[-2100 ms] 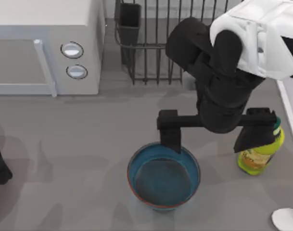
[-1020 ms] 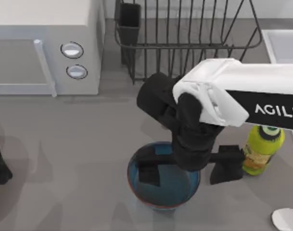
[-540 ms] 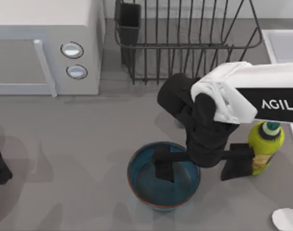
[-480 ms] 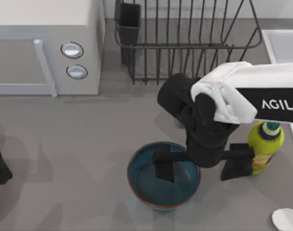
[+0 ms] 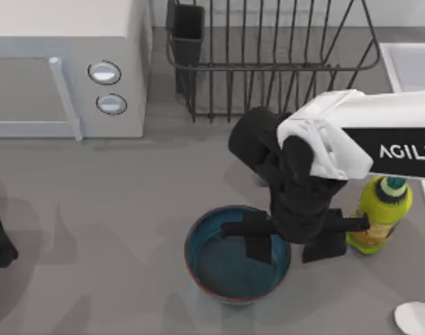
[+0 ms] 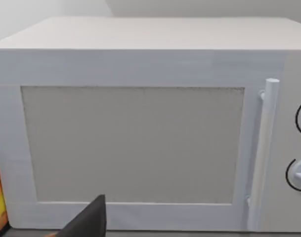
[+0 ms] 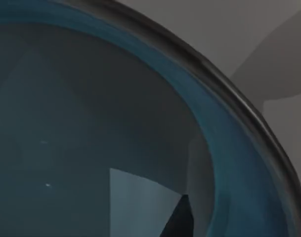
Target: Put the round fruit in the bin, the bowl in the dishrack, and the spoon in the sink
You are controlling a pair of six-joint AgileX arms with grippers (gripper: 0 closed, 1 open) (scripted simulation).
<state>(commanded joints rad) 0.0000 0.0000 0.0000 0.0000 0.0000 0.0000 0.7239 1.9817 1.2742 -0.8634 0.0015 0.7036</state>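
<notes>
The right end effector (image 5: pixel 292 241) straddles the right rim of the blue bowl (image 5: pixel 219 272) on the table (image 5: pixel 114 209), fingers apart, one inside and one outside, apparently for a rim pinch toward the dishrack (image 5: pixel 268 56).

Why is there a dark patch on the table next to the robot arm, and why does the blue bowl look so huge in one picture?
Top view: the right arm casts soft shadows on the grey table. Right wrist view: the camera sits very close to the bowl, so its rim curves across the picture, and angular shadows fall inside it.
</notes>
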